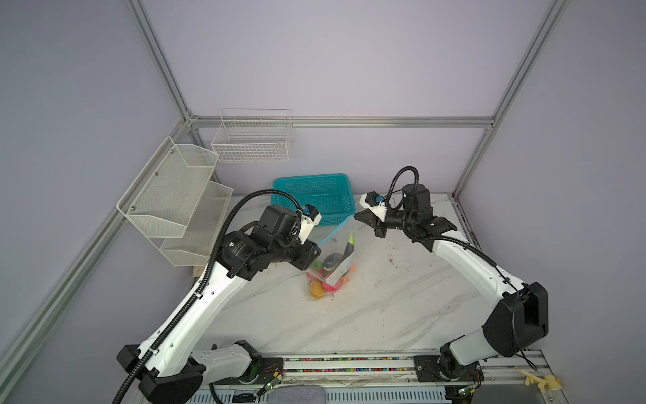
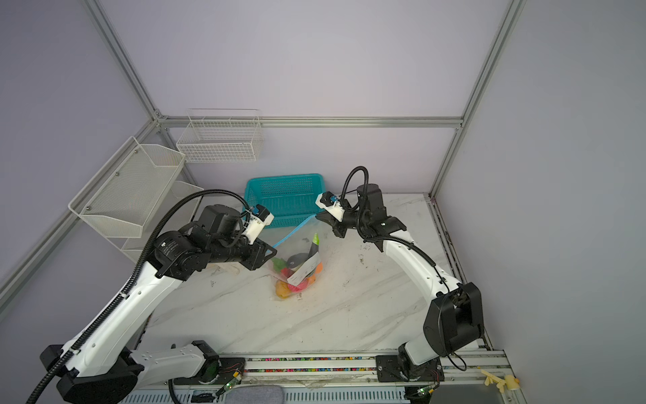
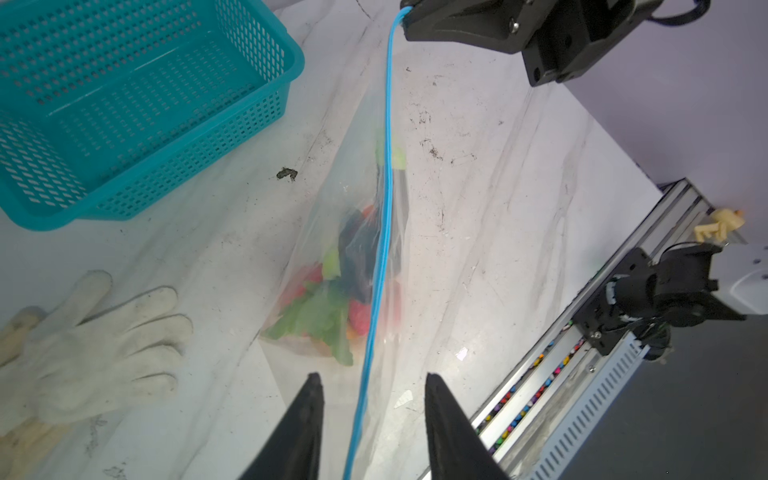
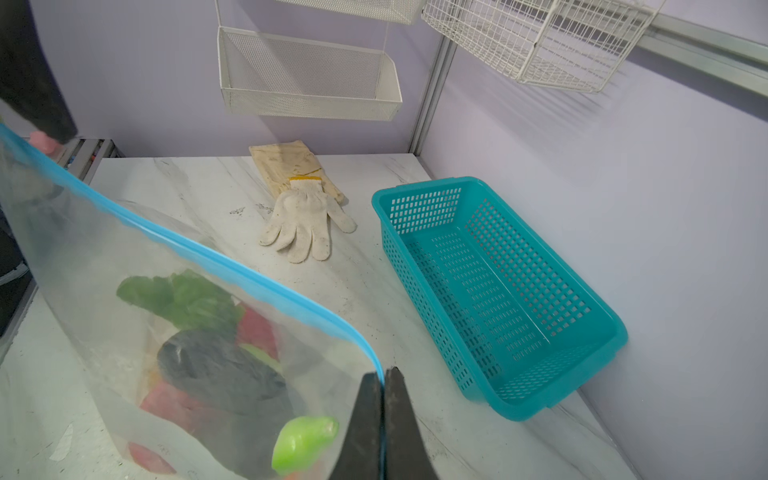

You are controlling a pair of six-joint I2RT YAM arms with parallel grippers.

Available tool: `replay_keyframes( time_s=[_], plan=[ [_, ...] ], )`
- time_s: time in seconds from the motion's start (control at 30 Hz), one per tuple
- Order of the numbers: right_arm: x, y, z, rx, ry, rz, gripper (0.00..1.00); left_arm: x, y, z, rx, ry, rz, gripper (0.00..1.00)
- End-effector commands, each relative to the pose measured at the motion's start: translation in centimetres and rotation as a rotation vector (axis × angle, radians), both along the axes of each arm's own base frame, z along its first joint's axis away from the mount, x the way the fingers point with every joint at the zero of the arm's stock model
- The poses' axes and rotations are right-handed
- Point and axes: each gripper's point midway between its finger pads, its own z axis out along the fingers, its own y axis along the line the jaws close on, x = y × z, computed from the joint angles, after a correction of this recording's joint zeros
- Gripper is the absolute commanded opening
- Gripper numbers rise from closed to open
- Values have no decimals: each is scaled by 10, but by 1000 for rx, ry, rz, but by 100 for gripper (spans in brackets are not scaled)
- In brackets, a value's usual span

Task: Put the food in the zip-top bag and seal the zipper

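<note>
The clear zip-top bag (image 1: pixel 341 245) (image 2: pixel 301 245) hangs stretched between both grippers, its lower end resting on the marble table (image 1: pixel 384 307). The food (image 1: pixel 325 280) (image 3: pixel 332 299) (image 4: pixel 216 370) lies bunched inside: green, red, orange and dark pieces. The blue zipper (image 1: pixel 334 232) (image 3: pixel 384 232) (image 4: pixel 199 249) runs along the upper edge. My right gripper (image 1: pixel 356 215) (image 4: pixel 381 372) is shut on the zipper's far end. My left gripper (image 3: pixel 372 376) (image 1: pixel 314 253) is open, with the zipper strip passing between its fingers and clear of both.
An empty teal basket (image 1: pixel 311 196) (image 3: pixel 124 104) (image 4: pixel 498 291) stands behind the bag by the back wall. A white glove (image 3: pixel 95 345) (image 4: pixel 299 224) lies on the table under my left arm. White wire racks (image 1: pixel 174 196) hang on the left wall.
</note>
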Motion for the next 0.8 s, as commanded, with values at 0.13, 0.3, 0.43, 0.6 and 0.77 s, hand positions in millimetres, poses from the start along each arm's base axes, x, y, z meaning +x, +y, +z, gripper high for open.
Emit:
replay_keyframes(
  time_s=[0.13,0.3,0.43,0.6,0.77],
  plan=[
    [1,2,20,22,-40,-20,0,-6,1,20,-48,-39,-16,15],
    [-2,-1,33,48,-51,-63,0,-12,2,25,-69,-46,-22,1],
    [-14,2,47,67,-69,-80,0,-17,5,29,-82,-62,-24,0],
    [-26,7,56,71,-76,-102,0,-25,8,36,-100,-80,-37,0],
    [-49,1,77,92,-87,-128,0,-36,12,41,-131,-90,-44,0]
  ],
)
